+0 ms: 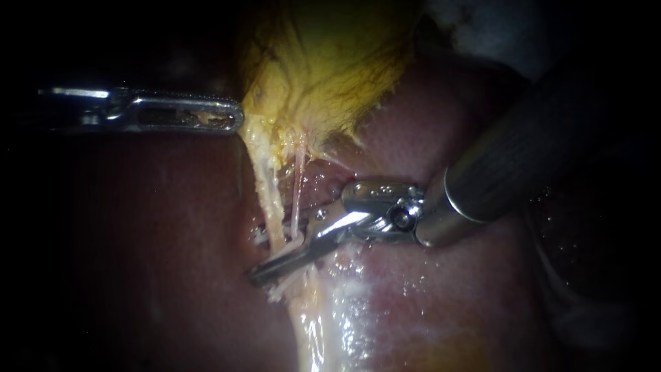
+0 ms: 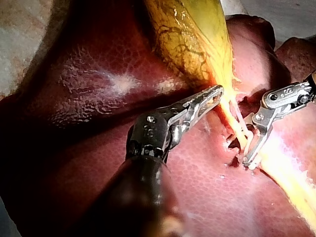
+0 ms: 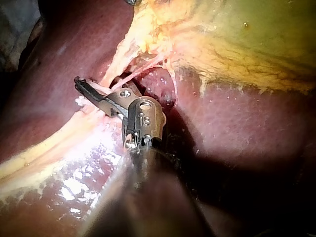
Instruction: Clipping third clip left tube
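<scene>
In the endoscope view, our left instrument (image 1: 231, 117) comes in level across the dark liver (image 1: 158, 227). Its hand is closed to a slit and pinches the lower left edge of the yellow gallbladder (image 1: 323, 62). From that edge the pale left tube (image 1: 270, 200) runs down, with a thinner pink tube (image 1: 297, 186) just beside it. Our right instrument (image 1: 272, 267) slants in from the upper right. Its hand is narrowly open, and the left tube passes between the two jaws near their tips. In the left wrist view, our left instrument (image 2: 215, 93) meets the gallbladder's fringe ahead of it. Beyond it, a gap shows between the right instrument's (image 2: 249, 160) jaws, which straddle the tube. In the right wrist view, only one dark jaw of our right instrument (image 3: 81, 86) shows clearly, lying against the pale strands below the gallbladder.
</scene>
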You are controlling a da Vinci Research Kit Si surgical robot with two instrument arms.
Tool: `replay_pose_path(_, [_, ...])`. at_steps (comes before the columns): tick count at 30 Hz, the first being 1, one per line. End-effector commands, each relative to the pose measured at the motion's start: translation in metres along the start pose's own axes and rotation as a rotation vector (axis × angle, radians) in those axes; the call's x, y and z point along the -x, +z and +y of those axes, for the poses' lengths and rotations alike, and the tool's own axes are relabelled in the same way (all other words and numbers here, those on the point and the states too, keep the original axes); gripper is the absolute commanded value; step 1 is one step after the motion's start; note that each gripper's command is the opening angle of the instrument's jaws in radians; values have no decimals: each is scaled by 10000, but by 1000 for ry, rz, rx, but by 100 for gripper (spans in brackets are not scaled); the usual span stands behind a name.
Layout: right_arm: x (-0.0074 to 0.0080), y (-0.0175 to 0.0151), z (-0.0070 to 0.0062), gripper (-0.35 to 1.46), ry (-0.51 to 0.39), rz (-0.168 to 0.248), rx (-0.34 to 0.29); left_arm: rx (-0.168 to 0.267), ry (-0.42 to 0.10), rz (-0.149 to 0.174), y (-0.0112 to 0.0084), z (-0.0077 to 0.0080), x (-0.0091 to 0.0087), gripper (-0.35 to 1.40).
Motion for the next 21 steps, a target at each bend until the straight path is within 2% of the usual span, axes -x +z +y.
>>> replay_pose_path(1, [0,-1,0,53,0,0,0,0,0,0,0,0,0,-35])
replay_pose_path(11, [8,-31,4,53,-14,7,7,0,0,0,0,0,0,-35])
replay_pose_path(21, [-1,-88,4,53,-22,20,11,0,0,0,-1,0,0,-35])
